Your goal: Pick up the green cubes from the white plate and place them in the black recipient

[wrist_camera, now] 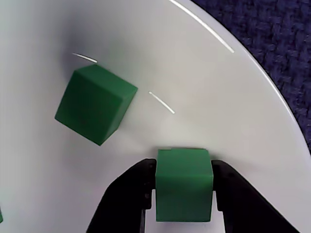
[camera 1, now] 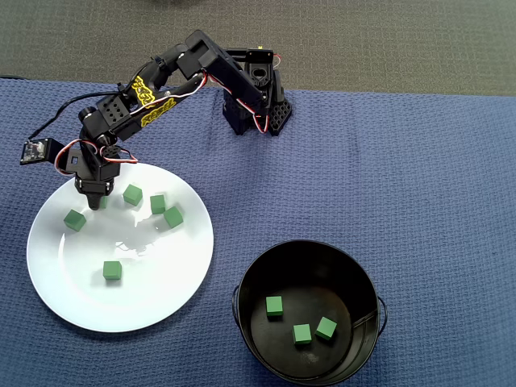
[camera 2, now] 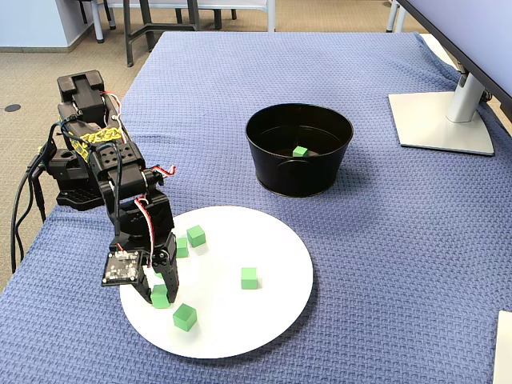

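The tool (wrist_camera: 183, 194) grips a green cube (wrist_camera: 183, 187) near the white plate (wrist_camera: 243, 121) rim, another cube (wrist_camera: 95, 104) beside.

Showing a matte black plastic arm (camera 1: 201, 64) built of blocky servo segments, rising from a black base (camera 1: 258, 109). Wearing yellow tape with black markings (camera 1: 149, 97) on the segments above the tool (wrist_camera: 183, 194). Trailing red, white and black wires along the joints. Carrying a small camera board (camera 2: 124, 270) just beside the tool. Ending in two tapering black fingers (wrist_camera: 124, 199).
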`<move>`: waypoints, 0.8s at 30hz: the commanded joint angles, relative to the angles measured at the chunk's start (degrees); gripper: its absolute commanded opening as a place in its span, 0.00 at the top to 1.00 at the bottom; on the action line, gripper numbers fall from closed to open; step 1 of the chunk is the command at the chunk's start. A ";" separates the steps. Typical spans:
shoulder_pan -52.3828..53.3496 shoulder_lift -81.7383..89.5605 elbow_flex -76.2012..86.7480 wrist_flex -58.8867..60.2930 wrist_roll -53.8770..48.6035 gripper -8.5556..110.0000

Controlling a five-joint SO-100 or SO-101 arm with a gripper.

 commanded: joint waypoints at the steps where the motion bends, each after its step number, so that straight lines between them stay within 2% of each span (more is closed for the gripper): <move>1: -1.41 9.76 -2.99 4.22 2.29 0.93; 11: -10.99 31.20 -0.88 14.50 14.50 0.93; 17: -25.05 39.81 -5.89 25.49 26.81 0.93; 24: -43.77 36.91 -18.02 31.55 39.46 0.93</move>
